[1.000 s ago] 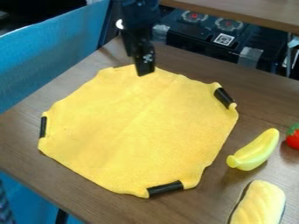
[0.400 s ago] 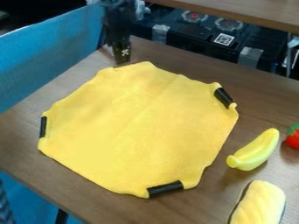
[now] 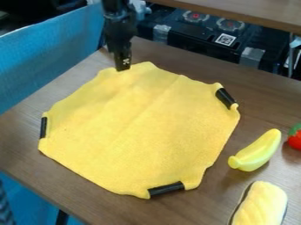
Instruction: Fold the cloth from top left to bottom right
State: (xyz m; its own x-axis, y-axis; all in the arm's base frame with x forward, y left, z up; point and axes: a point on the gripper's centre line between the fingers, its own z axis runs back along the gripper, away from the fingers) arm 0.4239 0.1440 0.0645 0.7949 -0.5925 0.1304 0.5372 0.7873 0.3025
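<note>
At the left of the frame, a blue sheet (image 3: 50, 57) is standing along the edge of the brown table (image 3: 20, 145), its top edge sloping up toward the top of the picture. Just right of it, the yellow cloth (image 3: 138, 127) is lying spread out and unfolded, taking up the middle and left of the frame. A black strip (image 3: 43, 127) is sitting upright at the cloth's left edge. In the upper left, the gripper (image 3: 122, 68) is hanging downward, its tip overlapping the cloth's upper-left edge in the view; whether it is touching the fabric I cannot tell. Nor can I tell whether the gripper is standing open or closed, or whether it is gripping any cloth. A faint crease is running diagonally across the cloth from its upper right toward the middle. At the lower edge, right of centre, a second black strip (image 3: 166, 189) is lying nearly level, and a third black strip (image 3: 225, 98) is slanting along the upper-right edge. Behind the table, at the upper right, a black box (image 3: 200, 39) is bearing a square printed marker (image 3: 225, 39). Further right, a yellow toy banana (image 3: 256, 151) is lying near the cloth, apart from it. Below the banana, a pale yellow, ridged object (image 3: 262, 205) is resting in the lower-right corner. At the right edge, a red object with a green top (image 3: 295, 138) is sitting partly out of frame.
</note>
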